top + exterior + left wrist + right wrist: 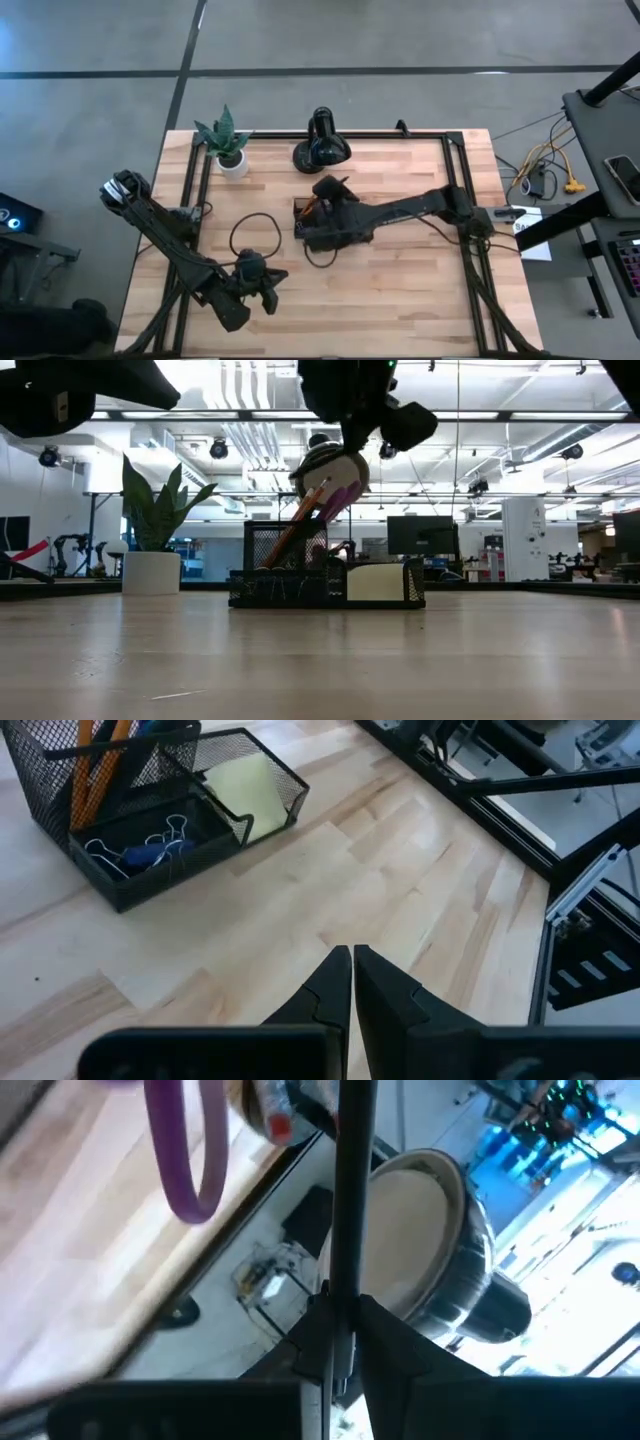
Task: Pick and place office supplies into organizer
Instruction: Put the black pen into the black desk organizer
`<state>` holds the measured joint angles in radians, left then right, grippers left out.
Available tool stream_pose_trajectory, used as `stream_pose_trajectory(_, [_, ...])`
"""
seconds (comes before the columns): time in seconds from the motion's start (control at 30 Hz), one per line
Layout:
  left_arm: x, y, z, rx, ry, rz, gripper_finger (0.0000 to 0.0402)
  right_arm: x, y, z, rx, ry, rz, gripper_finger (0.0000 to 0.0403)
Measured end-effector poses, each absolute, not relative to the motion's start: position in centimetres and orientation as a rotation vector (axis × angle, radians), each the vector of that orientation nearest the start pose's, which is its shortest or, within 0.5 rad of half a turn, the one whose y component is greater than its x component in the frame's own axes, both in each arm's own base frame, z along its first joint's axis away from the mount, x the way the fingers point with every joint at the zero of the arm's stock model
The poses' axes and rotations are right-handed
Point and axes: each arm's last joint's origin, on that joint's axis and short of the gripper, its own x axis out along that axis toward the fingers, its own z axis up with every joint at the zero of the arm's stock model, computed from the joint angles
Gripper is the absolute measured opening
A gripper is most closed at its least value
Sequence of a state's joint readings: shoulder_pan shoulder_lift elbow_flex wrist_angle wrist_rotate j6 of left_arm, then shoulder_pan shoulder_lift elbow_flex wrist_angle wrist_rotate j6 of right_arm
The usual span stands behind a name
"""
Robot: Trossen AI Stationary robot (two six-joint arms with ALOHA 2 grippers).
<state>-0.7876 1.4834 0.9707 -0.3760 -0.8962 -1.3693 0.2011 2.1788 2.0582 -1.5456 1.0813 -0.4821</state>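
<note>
1. While the wooden desk (400, 290) carries everything, the two dark arms reach over it: the right arm stretches from the desk's right side toward its middle, and the left arm lies folded along the near left part.
2. At the far edge stand a glossy black lamp (322, 142) and, to its left, a green potted plant (226, 140) in a white pot.
3. Near the desk's middle sits the black mesh organizer (326, 574), with a tall cup at one end and low trays beside it.
4. Above the organizer hangs the right tool (338, 1305), its fingers pinched tight on a thin black pen (351, 1190) held upright over the cup.
5. Held well above bare wood in the near left part, well apart from the organizer, the left tool (352, 970) has its fingers closed together and holds nothing.
6. Inside the cup lean orange pencils (296, 525) and purple-handled scissors (338, 502), tilted and sticking out above the rim.
7. One low tray holds a yellow sticky-note pad (246, 788).
8. The next tray holds paper clips (140, 852), silver and blue.
</note>
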Motion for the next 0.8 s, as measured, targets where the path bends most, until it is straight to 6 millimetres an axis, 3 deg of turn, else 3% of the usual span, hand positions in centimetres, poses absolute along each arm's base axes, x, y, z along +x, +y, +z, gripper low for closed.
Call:
stream_pose_trajectory(0.2, [22.3,-19.2,23.2,-0.656,0.397,0.450,0.0000,41.6,3.5,25.7,-1.414,1.661,-0.316,0.0027])
stream_pose_trajectory(0.53, [22.2,-19.1,23.0,-0.644,0.403,0.451,0.0000,42.4,3.9,22.5,-1.413,1.745,-0.195,0.0027])
stream_pose_trajectory(0.8, [22.2,-19.1,22.9,-0.634,0.408,0.450,0.0000,42.6,4.0,21.8,-1.426,1.756,-0.191,0.0031])
